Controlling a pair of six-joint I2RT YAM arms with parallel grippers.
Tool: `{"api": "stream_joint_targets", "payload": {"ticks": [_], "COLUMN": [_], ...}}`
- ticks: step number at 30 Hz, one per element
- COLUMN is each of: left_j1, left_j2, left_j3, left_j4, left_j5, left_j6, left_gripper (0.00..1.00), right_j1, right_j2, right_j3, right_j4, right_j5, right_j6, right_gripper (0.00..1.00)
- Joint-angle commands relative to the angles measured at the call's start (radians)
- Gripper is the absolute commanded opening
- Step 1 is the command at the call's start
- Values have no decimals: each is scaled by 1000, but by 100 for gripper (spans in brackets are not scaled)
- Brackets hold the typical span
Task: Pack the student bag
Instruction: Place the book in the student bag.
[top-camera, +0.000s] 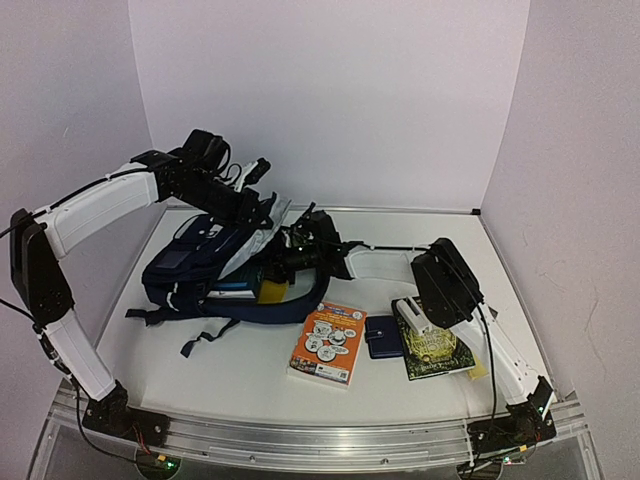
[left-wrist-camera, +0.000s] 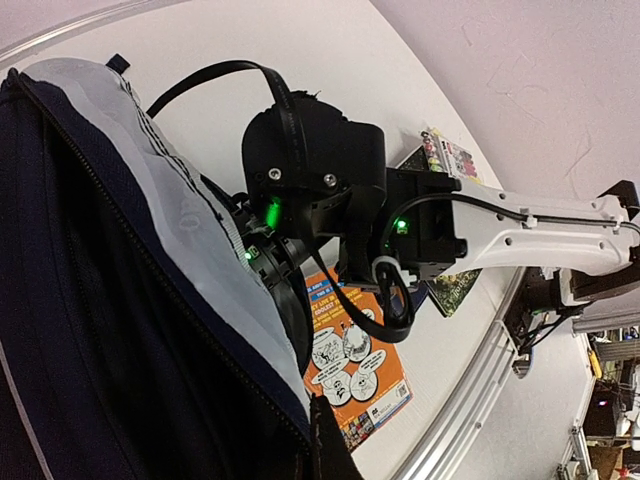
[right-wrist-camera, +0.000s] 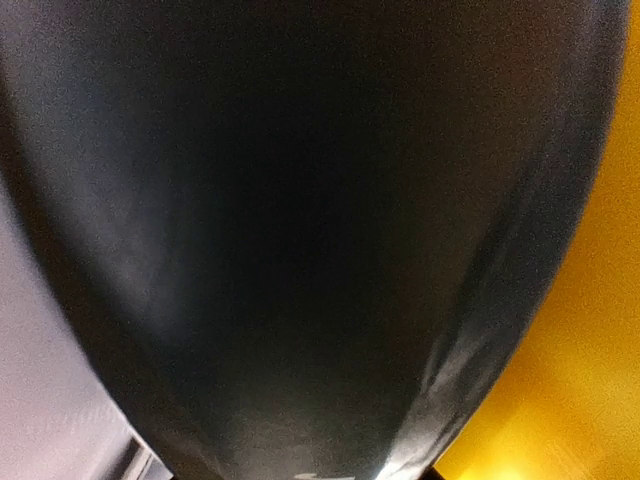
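The student bag (top-camera: 195, 262) (left-wrist-camera: 90, 300) is laid on its side on the left half of the table (top-camera: 240, 380), towards the back. It is made of navy-blue fabric with thin pale piping. Its mouth is turned to the right and is seen unzipped, with the upper flap lifted, so that a pale grey lining (left-wrist-camera: 170, 220) is exposed along the open zip (left-wrist-camera: 150, 270). Dark straps (top-camera: 190, 322) are trailed from its near side across the table, towards the front left.
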Motion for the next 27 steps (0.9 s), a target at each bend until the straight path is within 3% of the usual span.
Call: {"api": "stream_joint_targets", "payload": {"ticks": [1, 4, 13, 20, 23, 27], "left_j1": [4, 30, 71, 78, 80, 91], "left_j2": [-21, -37, -46, -48, -50, -70], "left_j3": [25, 14, -25, -29, -40, -76], "left_j4": [113, 118, 112, 72, 54, 81], "left_j5": [91, 92, -15, -167, -220, -212], "left_j6": [-20, -33, -83, -115, -121, -157], "left_gripper": [0, 0, 0, 0, 0, 0], "right_j1": [4, -22, -53, -56, -57, -48], "right_j2": [-2, -96, -305, -341, -345, -312], "right_j3": [14, -117, -325, -344, -341, -287], "right_j4": [59, 37, -59, -275, -281, -281], "right_j5": [45, 71, 104, 212, 224, 246], "right_j6": [-59, -116, -296, -485, -510, -501], "right_gripper": [53, 70, 75, 66, 61, 40]}}
